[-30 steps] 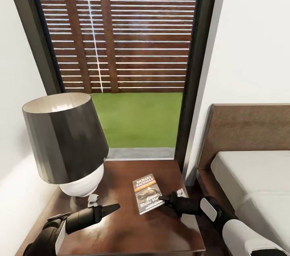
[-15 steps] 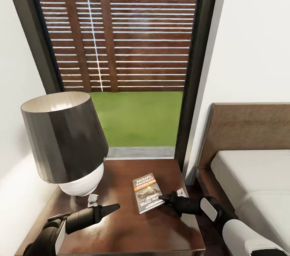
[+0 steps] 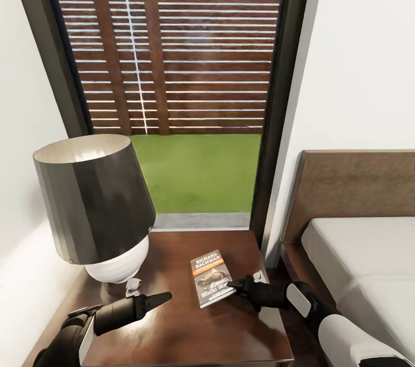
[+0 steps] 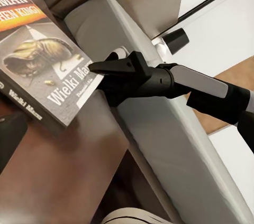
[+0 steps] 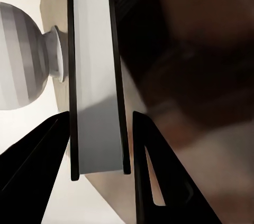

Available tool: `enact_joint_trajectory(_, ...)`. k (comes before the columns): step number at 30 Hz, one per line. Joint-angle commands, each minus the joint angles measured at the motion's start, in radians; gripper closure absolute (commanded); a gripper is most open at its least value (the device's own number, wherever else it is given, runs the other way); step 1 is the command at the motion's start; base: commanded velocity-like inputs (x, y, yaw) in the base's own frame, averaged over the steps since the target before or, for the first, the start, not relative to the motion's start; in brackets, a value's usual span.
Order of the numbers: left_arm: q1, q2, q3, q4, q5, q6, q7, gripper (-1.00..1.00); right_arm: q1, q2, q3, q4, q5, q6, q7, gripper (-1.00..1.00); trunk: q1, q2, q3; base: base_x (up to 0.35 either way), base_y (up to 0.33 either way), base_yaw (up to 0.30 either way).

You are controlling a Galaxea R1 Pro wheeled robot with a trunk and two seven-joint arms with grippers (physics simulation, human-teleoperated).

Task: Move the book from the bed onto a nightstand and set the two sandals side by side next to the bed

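Observation:
The book lies face up on the dark wooden nightstand, near its right side. My right gripper reaches in from the bed side and is open around the book's right edge. In the right wrist view the book's page edge sits loosely between both fingers. The left wrist view shows the cover with the right gripper at its corner. My left gripper hovers over the nightstand left of the book, open and holding nothing. The bed stands to the right. The sandals are out of view.
A lamp with a dark shade and white base fills the nightstand's back left. A tall dark-framed window stands behind, with white walls on either side. A narrow gap separates the nightstand from the bed frame.
The head view has shifted slightly up and down. Both arms and the book have stayed where they were.

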Motion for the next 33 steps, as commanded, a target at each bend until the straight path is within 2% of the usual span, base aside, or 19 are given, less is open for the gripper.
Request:
enact_joint_trajectory(1,-0.001,-0.001,0.005,-0.001,-0.01,0.011,-0.008,-1.0,0.0,-0.002,0.018,0.002,0.034,-0.014,-0.051,1.0,0.0,0.0,-0.001,0.0,0.0,0.0)
enact_joint_trajectory(19,-0.001,-0.001,0.006,-0.001,-0.01,0.011,-0.008,-1.0,0.0,-0.002,0.017,0.002,0.034,-0.013,-0.05,1.0,0.0,0.0,-0.001,0.0,0.0,0.0)
enact_joint_trajectory(20,-0.001,-0.001,0.006,-0.001,-0.01,0.011,-0.008,-1.0,0.0,-0.002,0.017,0.002,0.034,-0.013,-0.051,-1.0,0.0,0.0,-0.001,0.0,0.0,0.0)
enact_joint_trajectory(33,-0.001,-0.001,0.006,-0.001,-0.01,0.011,-0.008,-1.0,0.0,-0.002,0.016,0.002,0.035,-0.013,-0.05,-1.0,0.0,0.0,-0.001,0.0,0.0,0.0)
